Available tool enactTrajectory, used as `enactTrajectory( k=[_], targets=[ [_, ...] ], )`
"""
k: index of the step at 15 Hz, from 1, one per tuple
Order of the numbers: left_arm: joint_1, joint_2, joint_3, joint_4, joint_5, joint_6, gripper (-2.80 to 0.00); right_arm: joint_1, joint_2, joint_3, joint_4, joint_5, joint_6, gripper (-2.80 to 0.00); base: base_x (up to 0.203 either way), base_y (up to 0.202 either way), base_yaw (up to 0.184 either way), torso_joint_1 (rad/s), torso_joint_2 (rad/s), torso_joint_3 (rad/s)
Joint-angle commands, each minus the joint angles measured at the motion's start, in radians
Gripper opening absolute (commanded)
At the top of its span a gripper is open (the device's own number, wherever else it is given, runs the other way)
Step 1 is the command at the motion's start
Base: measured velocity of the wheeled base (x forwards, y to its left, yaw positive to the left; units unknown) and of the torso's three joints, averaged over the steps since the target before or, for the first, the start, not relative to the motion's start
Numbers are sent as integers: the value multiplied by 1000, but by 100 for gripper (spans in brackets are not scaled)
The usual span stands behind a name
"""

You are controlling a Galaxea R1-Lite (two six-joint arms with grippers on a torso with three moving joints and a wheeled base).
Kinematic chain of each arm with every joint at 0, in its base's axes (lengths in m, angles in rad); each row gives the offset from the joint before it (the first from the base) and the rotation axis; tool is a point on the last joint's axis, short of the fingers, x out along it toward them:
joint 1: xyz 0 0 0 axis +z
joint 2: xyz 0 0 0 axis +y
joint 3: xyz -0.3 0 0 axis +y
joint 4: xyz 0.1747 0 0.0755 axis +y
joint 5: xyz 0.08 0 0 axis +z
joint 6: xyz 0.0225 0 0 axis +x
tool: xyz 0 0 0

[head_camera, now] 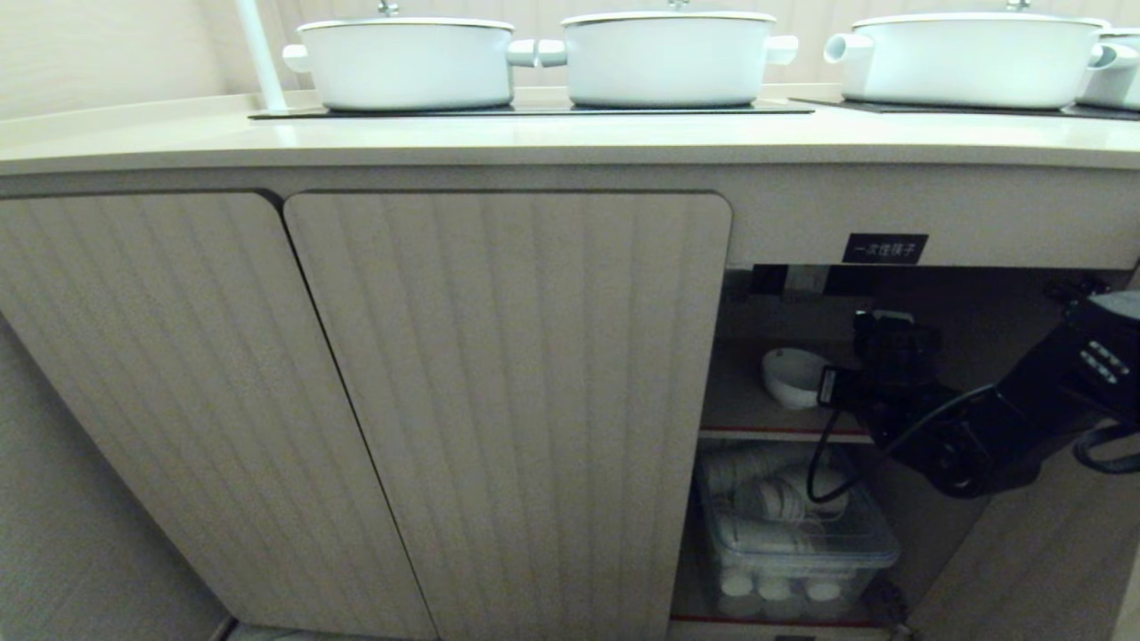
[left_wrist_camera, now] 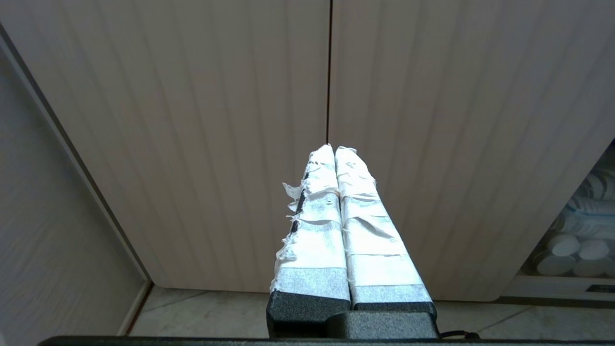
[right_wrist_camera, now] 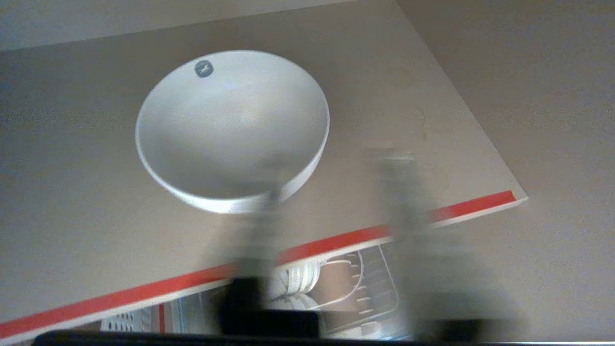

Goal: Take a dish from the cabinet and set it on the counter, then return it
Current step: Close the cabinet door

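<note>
The dish (head_camera: pixel 791 374), a small white bowl, sits on the inner shelf (head_camera: pixel 744 418) of the open cabinet (head_camera: pixel 891 303), under a black label (head_camera: pixel 884 248). My right gripper (head_camera: pixel 834 388) reaches into the cabinet just right of the dish. In the right wrist view the dish (right_wrist_camera: pixel 230 125) stands upright on the shelf and my right gripper (right_wrist_camera: pixel 334 175) is blurred, its fingers apart. One finger (right_wrist_camera: pixel 269 211) lies at the dish's near rim; the dish's right edge, the shelf and the box below show between the two. My left gripper (left_wrist_camera: pixel 335 149) is shut and empty, facing closed doors. The counter (head_camera: pixel 534 133) runs above.
Four big white lidded pots (head_camera: pixel 405 62) (head_camera: pixel 668 58) (head_camera: pixel 966 58) stand on black panels on the counter. A clear plastic box (head_camera: pixel 793 525) of white crockery fills the space under the red-edged shelf. Fluted doors (head_camera: pixel 508 401) stay closed to the left.
</note>
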Motion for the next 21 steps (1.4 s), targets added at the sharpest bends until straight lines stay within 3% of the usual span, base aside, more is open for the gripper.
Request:
enactTrajectory(
  k=[1,21],
  targets=[
    [0,0,0,0,0,-1,-280,2,-20,13,-6,-2,1,-280,0,0,0,0,0,0],
    [1,0,0,0,0,-1,-280,23,-269,387,-102,-2,-2,-280,0,0,0,0,0,0]
  ],
)
